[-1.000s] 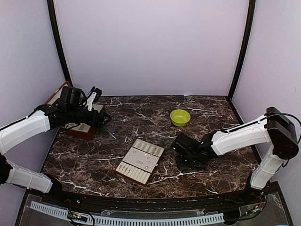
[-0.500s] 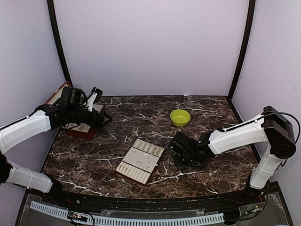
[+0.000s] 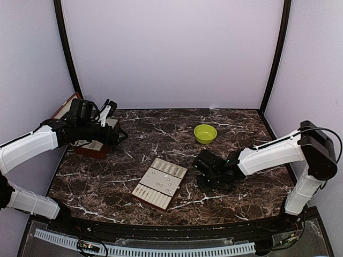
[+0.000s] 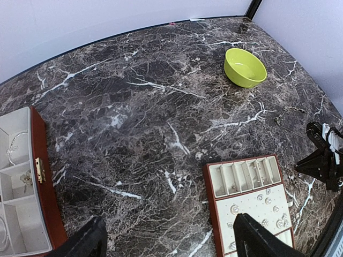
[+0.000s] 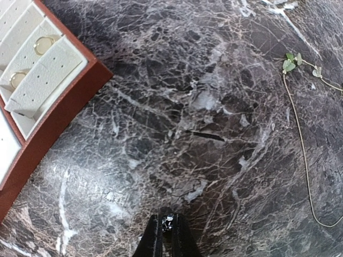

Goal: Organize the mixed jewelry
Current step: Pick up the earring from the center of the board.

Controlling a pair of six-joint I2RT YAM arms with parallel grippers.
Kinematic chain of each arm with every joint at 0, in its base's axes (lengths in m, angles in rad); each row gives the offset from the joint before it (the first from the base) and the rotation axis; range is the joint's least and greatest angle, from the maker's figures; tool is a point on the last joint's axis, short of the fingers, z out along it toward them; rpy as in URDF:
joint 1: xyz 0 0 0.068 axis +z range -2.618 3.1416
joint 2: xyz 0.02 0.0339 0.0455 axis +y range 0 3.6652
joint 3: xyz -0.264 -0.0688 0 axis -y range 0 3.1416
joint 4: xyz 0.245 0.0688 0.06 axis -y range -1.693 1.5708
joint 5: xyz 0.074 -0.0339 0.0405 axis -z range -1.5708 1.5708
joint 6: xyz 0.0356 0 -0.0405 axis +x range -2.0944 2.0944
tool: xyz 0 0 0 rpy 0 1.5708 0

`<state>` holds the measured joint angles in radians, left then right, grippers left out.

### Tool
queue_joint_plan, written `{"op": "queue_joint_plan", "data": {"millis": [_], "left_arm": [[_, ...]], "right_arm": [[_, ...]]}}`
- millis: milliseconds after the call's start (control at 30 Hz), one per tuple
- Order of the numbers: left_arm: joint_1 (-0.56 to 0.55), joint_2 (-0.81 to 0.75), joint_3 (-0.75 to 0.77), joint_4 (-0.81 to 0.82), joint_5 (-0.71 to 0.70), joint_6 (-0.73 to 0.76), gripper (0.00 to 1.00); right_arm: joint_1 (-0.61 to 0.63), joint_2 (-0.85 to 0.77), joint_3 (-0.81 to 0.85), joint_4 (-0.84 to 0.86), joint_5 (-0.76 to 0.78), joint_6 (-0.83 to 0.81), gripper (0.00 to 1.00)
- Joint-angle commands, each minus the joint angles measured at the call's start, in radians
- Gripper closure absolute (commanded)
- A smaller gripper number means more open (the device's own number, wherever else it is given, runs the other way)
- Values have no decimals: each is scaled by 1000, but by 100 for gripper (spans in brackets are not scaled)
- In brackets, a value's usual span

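My right gripper (image 5: 168, 225) is shut on a tiny sparkling stud (image 5: 169, 220), held just above the marble to the right of the cream compartment tray (image 5: 51, 72). Two gold rings (image 5: 43, 45) sit in the tray's slots. A thin chain with green leaves (image 5: 301, 134) lies on the marble to the right. In the top view the right gripper (image 3: 202, 179) is beside the tray (image 3: 159, 183). My left gripper (image 4: 170, 225) is open and empty, hovering by the reddish-brown box (image 4: 43, 187). Several studs (image 4: 262, 198) sit in the tray.
A lime-green bowl (image 3: 205, 133) stands at the back right of the marble table (image 3: 161, 139). The open reddish-brown box (image 3: 91, 144) is at the far left, with small pieces in its cream compartments (image 4: 16, 176). Purple walls enclose the table.
My right gripper has moved slightly left, closer to the tray, with the stud still between its fingers. The left arm has not moved.
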<state>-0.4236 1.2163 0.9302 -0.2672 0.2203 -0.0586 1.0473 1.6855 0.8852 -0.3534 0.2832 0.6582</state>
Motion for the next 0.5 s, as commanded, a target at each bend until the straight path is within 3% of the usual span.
{"op": "queue_joint_plan", "data": {"millis": [0,467], "left_arm": [[3,0,-4,-12,10,11,16],[4,-6,-4,-11,10,13,16]], "right_arm": [[-13,-19,-33,27,-21,65,98],[-30,-154,-86,125,-91,168,100]]}}
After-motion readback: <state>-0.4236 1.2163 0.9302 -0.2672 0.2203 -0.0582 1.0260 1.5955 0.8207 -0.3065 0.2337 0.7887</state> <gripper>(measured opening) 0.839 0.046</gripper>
